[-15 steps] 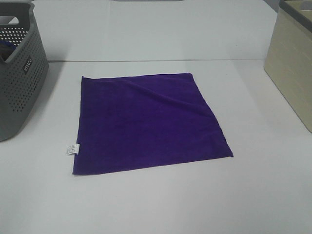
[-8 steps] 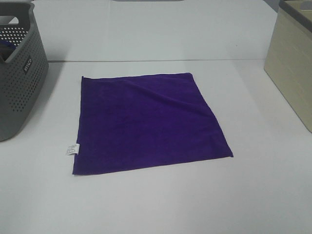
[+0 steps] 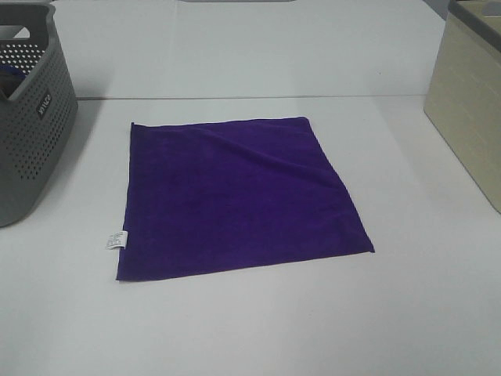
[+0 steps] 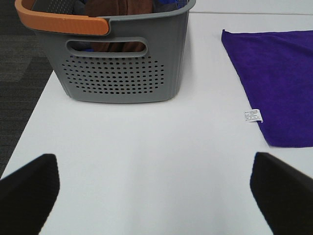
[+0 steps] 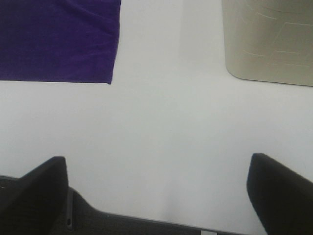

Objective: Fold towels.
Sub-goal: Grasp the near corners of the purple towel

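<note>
The left gripper (image 4: 155,193) and right gripper (image 5: 156,191) stand spread wide, empty, over the white table (image 3: 250,329). The deep purple, soft square towel (image 3: 235,196) lies flat and unfolded mid-frame, a small white tag (image 3: 116,240) on its lower-left edge, one faint crease near its top. Farther, a grey perforated plastic basket (image 3: 31,133) sits upper left.

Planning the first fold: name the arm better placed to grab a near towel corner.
Left, probably: the towel's tag-side near corner lies just beyond the open left end effector; the open right end effector sits farther from its corner.
</note>
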`<state>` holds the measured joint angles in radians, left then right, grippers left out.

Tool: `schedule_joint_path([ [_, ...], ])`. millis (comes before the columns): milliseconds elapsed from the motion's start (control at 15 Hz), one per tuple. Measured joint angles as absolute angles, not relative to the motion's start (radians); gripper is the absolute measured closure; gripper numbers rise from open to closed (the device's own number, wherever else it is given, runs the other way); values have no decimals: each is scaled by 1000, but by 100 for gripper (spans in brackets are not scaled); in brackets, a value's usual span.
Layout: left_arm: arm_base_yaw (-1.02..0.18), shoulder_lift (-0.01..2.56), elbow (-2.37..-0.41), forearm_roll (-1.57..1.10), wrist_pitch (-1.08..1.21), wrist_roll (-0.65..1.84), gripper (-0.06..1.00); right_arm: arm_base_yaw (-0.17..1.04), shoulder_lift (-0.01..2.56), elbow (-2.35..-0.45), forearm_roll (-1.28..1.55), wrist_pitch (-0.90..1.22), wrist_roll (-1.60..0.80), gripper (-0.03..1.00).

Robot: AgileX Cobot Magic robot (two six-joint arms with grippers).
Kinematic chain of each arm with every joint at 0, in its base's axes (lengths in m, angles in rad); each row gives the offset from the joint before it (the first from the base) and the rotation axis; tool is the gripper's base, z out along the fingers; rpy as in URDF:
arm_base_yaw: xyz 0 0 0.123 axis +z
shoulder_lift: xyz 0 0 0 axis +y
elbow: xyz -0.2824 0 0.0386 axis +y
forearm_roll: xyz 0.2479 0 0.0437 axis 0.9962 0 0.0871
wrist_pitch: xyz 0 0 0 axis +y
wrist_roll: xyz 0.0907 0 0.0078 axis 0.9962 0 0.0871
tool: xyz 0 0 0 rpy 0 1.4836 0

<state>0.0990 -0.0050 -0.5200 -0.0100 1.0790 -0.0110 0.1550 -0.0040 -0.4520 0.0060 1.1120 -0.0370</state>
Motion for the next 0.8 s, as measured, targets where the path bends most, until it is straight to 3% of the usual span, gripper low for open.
schedule_joint_path([
  [800, 99, -5, -520, -10, 1079, -10, -5, 155, -4, -452, 6, 1112, -37, 0],
])
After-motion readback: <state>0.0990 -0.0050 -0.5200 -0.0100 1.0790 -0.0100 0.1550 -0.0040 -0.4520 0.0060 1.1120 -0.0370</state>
